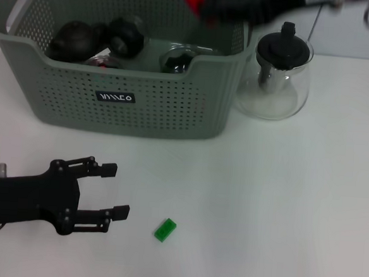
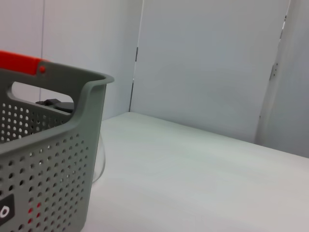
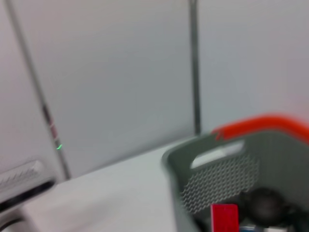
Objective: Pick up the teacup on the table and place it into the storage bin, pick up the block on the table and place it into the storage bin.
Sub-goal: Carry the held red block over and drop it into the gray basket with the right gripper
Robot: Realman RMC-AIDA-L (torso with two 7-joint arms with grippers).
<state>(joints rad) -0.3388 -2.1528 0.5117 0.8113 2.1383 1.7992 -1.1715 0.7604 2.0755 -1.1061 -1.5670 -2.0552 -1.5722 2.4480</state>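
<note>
One block [image 1: 165, 230] remains on the table, just beside the left gripper [image 1: 110, 190], whose jaws stand open. Block step in hand: straddle it, close, carry to bin [image 1: 130, 106]. Right gripper's jaws: closed on an item

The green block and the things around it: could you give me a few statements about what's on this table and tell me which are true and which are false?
1. The green block lies on the table, outside the storage bin. True.
2. The left gripper is shut on the block. False: its fingers are open and empty, beside the block without touching it.
3. The glass teapot stands inside the bin. False: it stands on the table beside the bin.
4. Dark items already lie in the bin. True.
5. The bin is bright blue. False: it is grey with orange handle clips.
</note>
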